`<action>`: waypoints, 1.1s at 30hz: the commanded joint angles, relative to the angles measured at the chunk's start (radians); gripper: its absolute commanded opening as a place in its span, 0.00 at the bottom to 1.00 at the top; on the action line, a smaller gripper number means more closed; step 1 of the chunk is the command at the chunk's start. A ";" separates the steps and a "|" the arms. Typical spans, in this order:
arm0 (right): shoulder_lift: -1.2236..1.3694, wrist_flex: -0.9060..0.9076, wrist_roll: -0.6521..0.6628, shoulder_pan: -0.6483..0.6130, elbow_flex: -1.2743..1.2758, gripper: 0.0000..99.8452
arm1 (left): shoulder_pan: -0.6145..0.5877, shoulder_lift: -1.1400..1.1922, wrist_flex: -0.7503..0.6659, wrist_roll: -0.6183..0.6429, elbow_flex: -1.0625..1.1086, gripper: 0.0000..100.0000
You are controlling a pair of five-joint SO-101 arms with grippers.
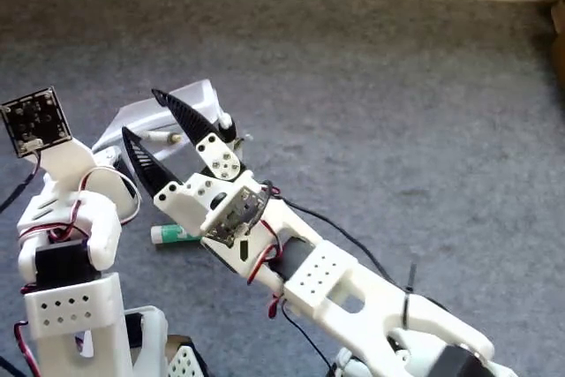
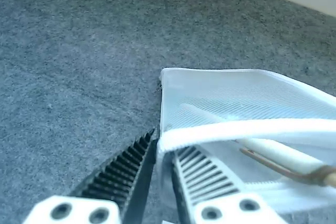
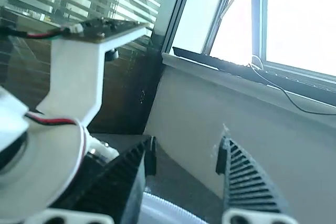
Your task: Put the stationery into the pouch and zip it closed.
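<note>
The pouch (image 2: 236, 103) is gripped at its open rim by the left tool (image 2: 164, 148), whose jaws are pressed narrow on the white edge. A white pen (image 2: 273, 153) is seen inside the pouch, just beyond that tool's tips. In the high view the right tool (image 1: 141, 114) is seen over the pouch, its jaws spread wide with nothing gripped between them. A green-capped tube (image 1: 173, 234) is seen lying on the grey desk (image 1: 397, 86), just behind the right tool's base and apart from the pouch.
</note>
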 commanded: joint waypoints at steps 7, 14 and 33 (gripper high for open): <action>-0.311 0.932 -0.233 0.107 -0.357 0.18 | -0.088 0.013 -0.040 0.005 -0.010 0.01; -0.295 1.368 -0.422 0.332 -0.463 0.18 | -0.208 0.013 -0.032 0.097 -0.056 0.01; 0.191 1.225 -0.298 0.180 -0.185 0.18 | -0.272 0.013 -0.032 0.094 -0.061 0.01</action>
